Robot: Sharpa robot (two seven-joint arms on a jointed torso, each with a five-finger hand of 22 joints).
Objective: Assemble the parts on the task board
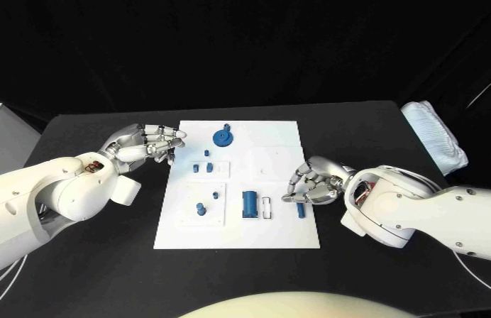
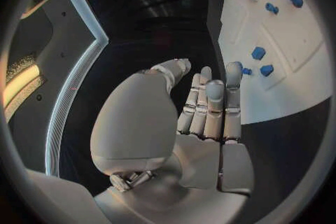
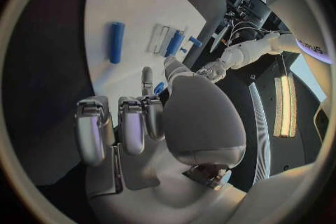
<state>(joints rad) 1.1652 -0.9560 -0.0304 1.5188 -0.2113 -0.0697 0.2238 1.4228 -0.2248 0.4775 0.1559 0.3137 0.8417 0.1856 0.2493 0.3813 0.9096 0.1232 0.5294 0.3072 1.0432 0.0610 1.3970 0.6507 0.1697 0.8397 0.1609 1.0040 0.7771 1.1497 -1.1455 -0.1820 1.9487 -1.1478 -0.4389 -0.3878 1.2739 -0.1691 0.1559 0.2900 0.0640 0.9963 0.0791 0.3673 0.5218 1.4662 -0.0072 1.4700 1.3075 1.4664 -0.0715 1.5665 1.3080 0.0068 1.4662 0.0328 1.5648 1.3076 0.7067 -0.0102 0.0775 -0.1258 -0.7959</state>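
1. A white, flat, rectangular board (image 1: pixel 276 137) lies in the middle of a matte black tabletop (image 1: pixel 358 119). It carries small blue parts with a smooth, plastic look.

2. The parts lie spread apart, probably so each can be reached alone. A round wheel part (image 1: pixel 222 138) sits near the far edge. Two short pegs (image 1: pixel 203 167) stand in a shallow square panel below it. Two more small pieces (image 1: pixel 201 208) stand in a second panel nearer the robot. A thick cylinder (image 1: pixel 250 202) lies beside a pale slotted holder (image 1: pixel 267 208).

3. The right hand (image 1: pixel 312 183), silver and many-fingered, rests over the board's right side. Its fingers curl down above a slim blue pin (image 1: pixel 301 209), which lies on the board beneath them. In the right wrist view a blue bit (image 3: pixel 160 88) shows beyond thumb and finger. The hand appears to be reaching for this pin, likely to lift it or to set it in a hole. The pin is not held.

4. The left hand (image 1: pixel 140 145) hovers just off the board's left edge, near the far corner. Its fingers are bent loosely and hold nothing. It seems parked close by, ready to steady the board or take a part.

5. A white, soft-looking crumpled bundle (image 1: pixel 435 135) lies at the tabletop's far right, well apart from the work.

6. Most parts lie loose, so assembly looks barely begun.
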